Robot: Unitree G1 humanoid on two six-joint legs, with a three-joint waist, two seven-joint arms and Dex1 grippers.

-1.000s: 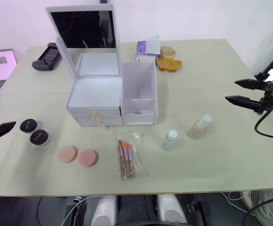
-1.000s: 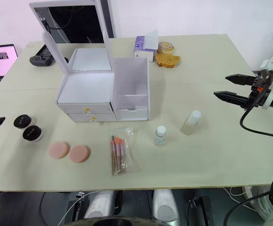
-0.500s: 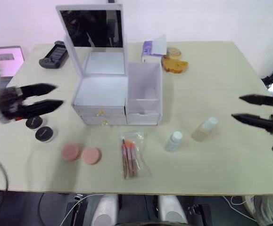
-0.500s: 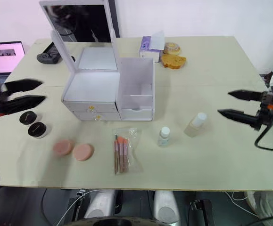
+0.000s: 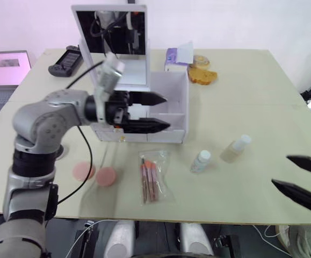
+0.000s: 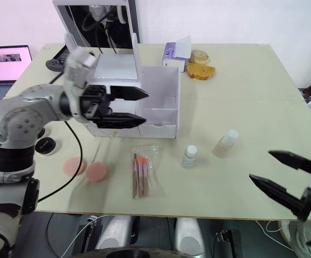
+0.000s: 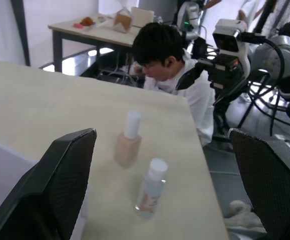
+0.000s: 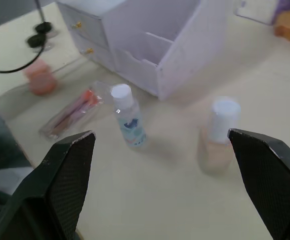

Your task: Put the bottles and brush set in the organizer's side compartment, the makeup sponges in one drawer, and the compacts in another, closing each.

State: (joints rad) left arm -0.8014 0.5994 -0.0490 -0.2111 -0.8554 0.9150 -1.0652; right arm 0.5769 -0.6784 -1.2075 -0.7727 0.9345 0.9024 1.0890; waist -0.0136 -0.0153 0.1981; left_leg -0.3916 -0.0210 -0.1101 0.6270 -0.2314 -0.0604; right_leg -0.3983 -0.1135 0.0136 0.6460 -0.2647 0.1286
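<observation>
The white organizer (image 5: 168,97) stands mid-table with its mirror lid up and its side compartment empty. My left gripper (image 5: 167,113) hovers open in front of it, the fingers pointing right across its front. A small clear bottle (image 5: 200,160) and a beige bottle (image 5: 236,148) stand to the organizer's right. The bagged brush set (image 5: 151,177) lies in front of it. Two pink sponges (image 5: 83,171) lie at the front left. A black compact (image 6: 45,144) peeks out behind my left arm. My right gripper (image 5: 281,170) is open at the table's near right edge, empty.
A laptop (image 5: 5,67) and a game controller (image 5: 65,60) sit at the far left. A tissue pack (image 5: 178,55) and pastries (image 5: 203,75) lie behind the organizer. A person (image 7: 160,50) bends down beyond the table's right end.
My left arm has swung in from the left edge to the organizer's front. My right gripper has dropped back toward the near right corner. The camera has shifted too.
</observation>
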